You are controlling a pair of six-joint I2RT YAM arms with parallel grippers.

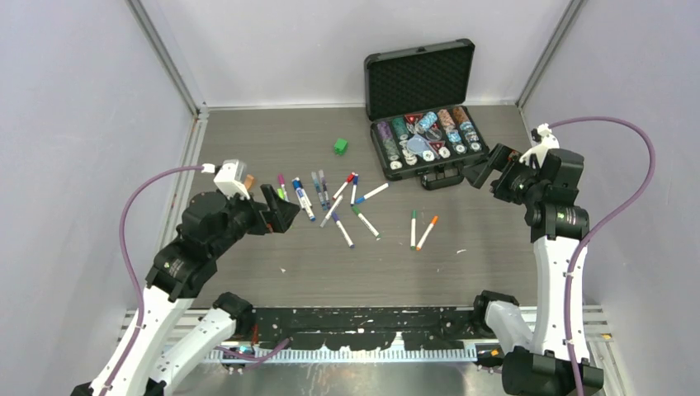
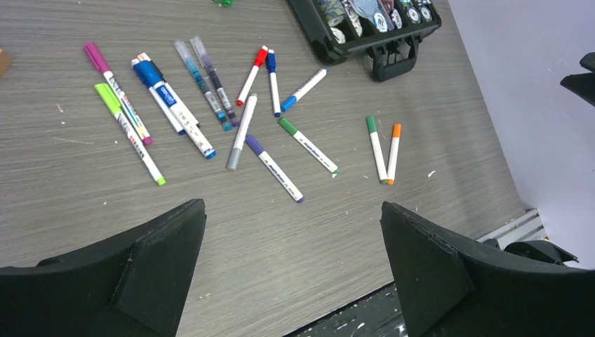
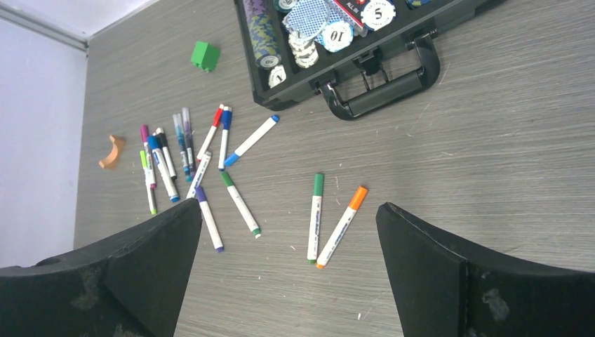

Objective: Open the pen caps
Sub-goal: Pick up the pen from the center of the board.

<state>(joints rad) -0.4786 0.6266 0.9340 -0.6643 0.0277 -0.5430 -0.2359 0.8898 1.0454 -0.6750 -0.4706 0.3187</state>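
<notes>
Currently, both hands stand released and hold nothing. The left hand [image 2: 292,207] hovers over the left part of the counter [image 2: 70,210], its two black fingers [image 2: 161,260] spread wide with only bare counter between them. The right hand [image 3: 288,206] is spread in the same way and hovers at the right side of the counter, near the handle of the poker chip case [image 3: 393,88].

The pens [image 2: 242,133] lie flat in the middle of the counter, between the two hands and touched by neither. Most form a loose cluster at mixed angles, some crossing or touching one another. A green-capped pen [image 3: 315,217] and an orange-capped pen [image 3: 342,226] lie side by side, apart from the cluster on its right. Their near ends are close together.

The pen caps [image 2: 261,56] appear seated on their barrels, as far as the views show. None lies loose on the counter.

The case stands open at the far right, with chips in its tray. A green cube [image 1: 340,146] rests to its left, beyond the pens.
</notes>
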